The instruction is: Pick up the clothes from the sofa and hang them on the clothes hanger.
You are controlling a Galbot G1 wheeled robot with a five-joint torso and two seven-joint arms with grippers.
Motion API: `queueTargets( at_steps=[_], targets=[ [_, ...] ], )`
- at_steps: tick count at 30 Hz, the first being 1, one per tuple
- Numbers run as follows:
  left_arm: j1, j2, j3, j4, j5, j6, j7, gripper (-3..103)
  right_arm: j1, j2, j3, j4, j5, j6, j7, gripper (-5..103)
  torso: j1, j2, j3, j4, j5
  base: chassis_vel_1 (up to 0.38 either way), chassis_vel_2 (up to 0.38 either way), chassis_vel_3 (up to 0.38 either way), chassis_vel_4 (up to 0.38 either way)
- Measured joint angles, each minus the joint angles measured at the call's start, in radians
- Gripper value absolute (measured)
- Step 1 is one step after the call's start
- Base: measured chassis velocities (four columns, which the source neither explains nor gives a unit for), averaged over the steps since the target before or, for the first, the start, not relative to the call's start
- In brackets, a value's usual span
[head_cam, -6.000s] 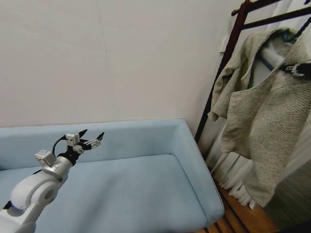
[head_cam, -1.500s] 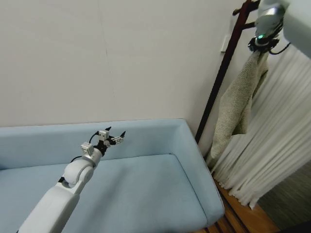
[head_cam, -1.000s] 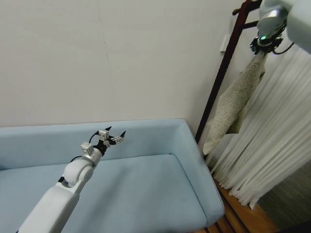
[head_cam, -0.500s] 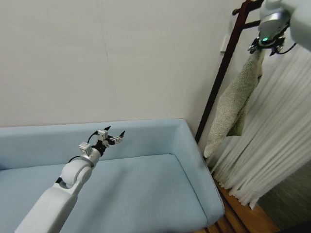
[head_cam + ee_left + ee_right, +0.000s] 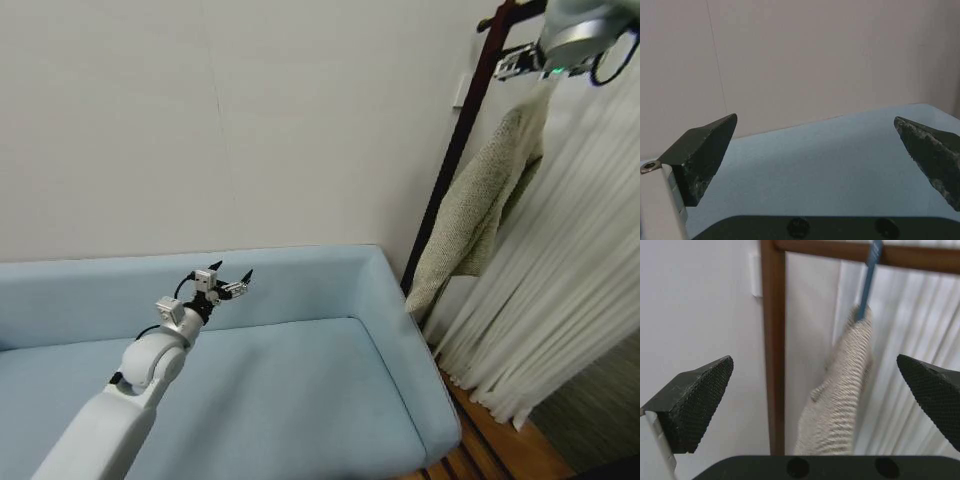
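From the head camera I see the beige knit garment (image 5: 478, 205) off the sofa (image 5: 300, 400) and hanging on the dark wooden rack (image 5: 455, 160), draped down beside the white curtain (image 5: 570, 300). My right gripper (image 5: 515, 62) is up high by the rack's top, just beside the garment's upper end. Its wrist camera shows the right gripper (image 5: 814, 358) with jaws spread wide and nothing between them. The garment (image 5: 840, 405) hangs beyond it from a blue hanger (image 5: 867, 277) that reaches up to the crossbar, next to the upright post (image 5: 774, 340). My left gripper (image 5: 228, 283) hovers low over the sofa near the backrest. Through the wrist camera, the left gripper (image 5: 815, 117) is open and empty above the pale blue cushion (image 5: 830, 165).
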Motion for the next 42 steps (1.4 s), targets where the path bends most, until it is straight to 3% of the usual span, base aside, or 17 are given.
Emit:
queueTargets(
  at_steps=[11, 13, 14, 18, 23, 30, 34, 40, 42],
  targets=[
    [0.135, -0.010, -0.116, -0.063, -0.051, -0.061, 0.021, 100, -0.093, 0.054, 0.135, 0.039, -0.130, 0.043, -0.277, 100, 0.000, 0.000, 0.000, -0.0003, 0.0002, 0.000, 0.000, 0.000, 0.000],
    [0.182, -0.015, -0.158, -0.079, -0.062, -0.077, 0.040, 100, -0.133, 0.057, 0.155, 0.036, -0.173, 0.077, -0.380, 100, 0.000, 0.000, 0.000, -0.0001, 0.0000, 0.000, 0.000, 0.000, 0.000],
    [0.182, -0.015, -0.158, -0.079, -0.062, -0.077, 0.040, 100, -0.133, 0.057, 0.155, 0.036, -0.173, 0.077, -0.380, 100, 0.000, 0.000, 0.000, -0.0001, 0.0000, 0.000, 0.000, 0.000, 0.000],
    [0.278, -0.040, -0.254, -0.108, -0.068, -0.122, 0.075, 100, -0.264, 0.063, 0.214, 0.036, -0.272, 0.183, -0.568, 100, 0.000, 0.000, 0.000, -0.0001, 0.0001, 0.000, 0.000, 0.000, 0.000],
    [0.362, -0.080, -0.326, -0.135, -0.067, -0.157, 0.086, 100, -0.439, 0.080, 0.316, 0.063, -0.353, 0.290, -0.642, 100, 0.000, 0.000, 0.000, 0.0001, 0.0002, 0.000, 0.000, 0.000, 0.000],
    [0.425, -0.116, -0.363, -0.165, -0.052, -0.170, 0.060, 100, -0.667, 0.074, 0.460, 0.141, -0.487, 0.348, -0.678, 100, 0.000, 0.000, 0.000, 0.0003, 0.0000, 0.000, 0.000, 0.000, 0.000],
    [0.466, -0.133, -0.364, -0.175, -0.026, -0.199, 0.005, 100, -0.868, -0.002, 0.521, 0.239, -0.641, 0.424, -0.761, 100, 0.000, 0.000, 0.000, -0.0003, 0.0009, 0.000, 0.000, 0.000, 0.000],
    [0.525, -0.168, -0.344, -0.170, -0.002, -0.266, -0.046, 100, -1.088, -0.102, 0.617, 0.361, -0.774, 0.456, -0.834, 100, 0.000, 0.000, 0.000, -0.0006, 0.0010, 0.000, 0.000, 0.000, 0.000],
    [0.565, -0.199, -0.329, -0.174, 0.028, -0.292, -0.065, 100, -1.228, -0.144, 0.699, 0.434, -0.841, 0.466, -0.861, 100, 0.000, 0.000, 0.000, -0.0004, 0.0004, 0.000, 0.000, 0.000, 0.000]
  ],
)
